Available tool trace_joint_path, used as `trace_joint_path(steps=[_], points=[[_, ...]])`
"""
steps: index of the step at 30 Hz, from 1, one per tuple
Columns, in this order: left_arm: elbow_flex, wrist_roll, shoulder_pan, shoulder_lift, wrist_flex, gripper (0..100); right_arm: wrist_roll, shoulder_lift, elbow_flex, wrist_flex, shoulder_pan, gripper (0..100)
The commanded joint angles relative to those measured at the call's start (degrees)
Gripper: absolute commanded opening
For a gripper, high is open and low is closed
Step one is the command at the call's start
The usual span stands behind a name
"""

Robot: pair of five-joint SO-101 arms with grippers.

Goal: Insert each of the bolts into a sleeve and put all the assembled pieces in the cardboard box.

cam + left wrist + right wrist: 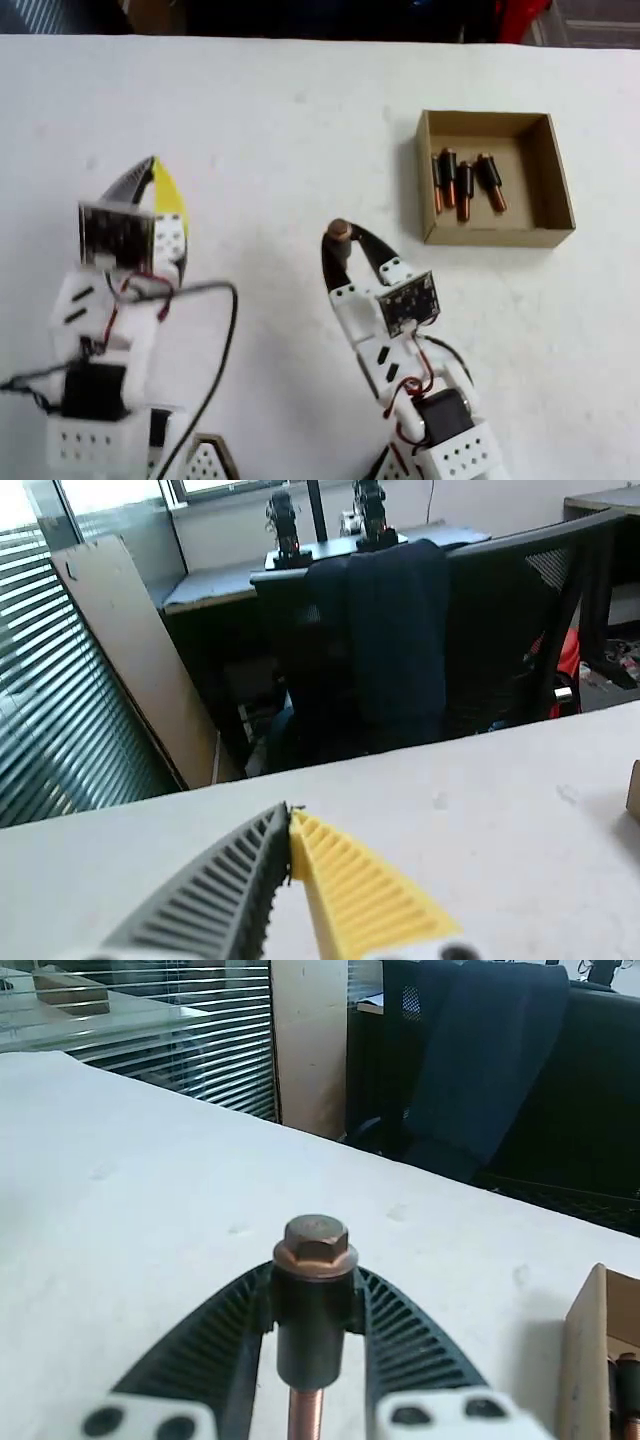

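My right gripper [341, 243] [312, 1305] is shut on an assembled piece: a copper bolt [316, 1241] pushed through a black sleeve [311, 1330], held upright with the hex head on top. It hovers over the table's middle, left of the cardboard box [555, 187]. Inside the box lie four assembled pieces [465, 183], black sleeves on copper bolts. My left gripper [154, 164] [288, 825], with one grey and one yellow finger, is shut on nothing at the left side of the table.
The white table [280, 130] spreads out behind both arms. A black cable [225, 330] loops beside the left arm. Beyond the table's far edge stand a dark chair [420, 650] and window blinds [60, 730].
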Motion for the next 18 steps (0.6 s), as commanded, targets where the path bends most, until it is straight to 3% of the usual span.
trace_joint_path(steps=[1, 6, 11, 18], points=[[3.7, -1.1, 0.4, -8.7, 0.6, 2, 3.4, -0.7, 0.0, 0.1, 0.7, 2.7], [13.3, -1.2, -0.1, -16.1, 0.6, 2, 5.0, -0.7, -4.0, 5.9, 2.9, 1.6], [20.7, -1.1, -4.5, -23.3, 0.5, 2, 2.5, -0.7, -8.4, 9.3, 11.3, 1.6], [26.1, -1.2, -5.3, -23.2, 0.2, 2, 2.0, -0.7, -13.6, 13.4, 18.9, 1.6]])
